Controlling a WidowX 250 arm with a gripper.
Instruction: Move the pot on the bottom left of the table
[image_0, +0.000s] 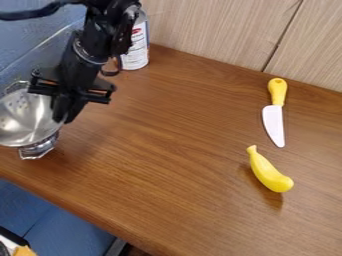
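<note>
The metal pot (23, 120), a shiny bowl with small holes, is at the left edge of the view, partly cut off. It looks tilted, with its inside showing and its base toward the table's front left. At the pot's right rim is my black gripper (65, 113), pointing down and shut on that rim. The fingers hide part of the rim. Whether the base touches the table, I cannot tell.
A white can (135, 47) stands behind the gripper by the wall. On the right of the wooden table (160, 150) lie a knife with a yellow handle (277, 92) and a yellow banana (269, 172).
</note>
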